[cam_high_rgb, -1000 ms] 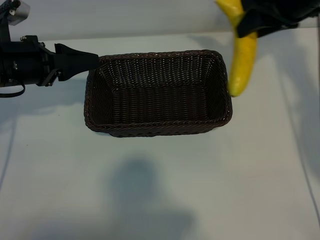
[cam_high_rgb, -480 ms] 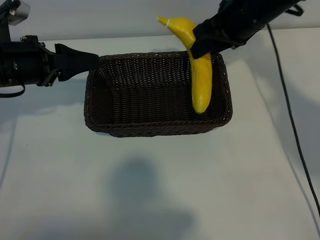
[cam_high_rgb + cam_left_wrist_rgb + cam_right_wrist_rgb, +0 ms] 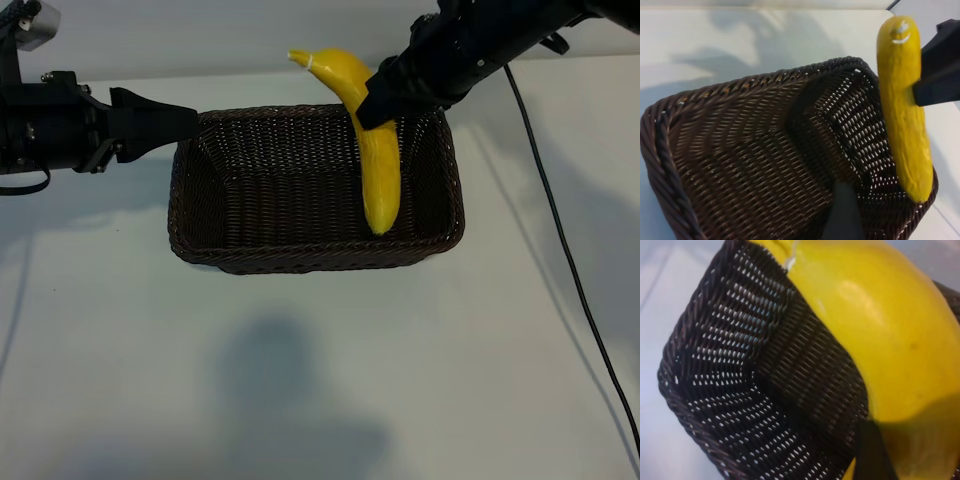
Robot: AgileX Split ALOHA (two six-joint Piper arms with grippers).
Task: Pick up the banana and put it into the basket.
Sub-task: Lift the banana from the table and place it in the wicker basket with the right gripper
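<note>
The banana point(image 3: 372, 150) hung over the right half of the basket point(image 3: 200, 215), and reading the scene from left to right gave the following order. At the far left the left gripper point(image 3: 185, 122) was at the basket's left rim, one finger visible against the weave in the left wrist view; whether the jaws truly squeezed the rim could not be told. The basket stood in the middle of the white table point(image 3: 300, 380), with nothing lying in it. Further right the right gripper point(image 3: 378, 98) pinched the banana near its upper end, so the fruit hung steeply, its lower end down inside the basket near the front wall, apparently not yet resting on the floor. The step in hand looked like the lowering into the basket; the next move would call for a little more descent, then opening the jaws so the banana settled flat. Compared with a second earlier, the banana had moved from outside the right rim to over the interior, while the left gripper had kept its place
</note>
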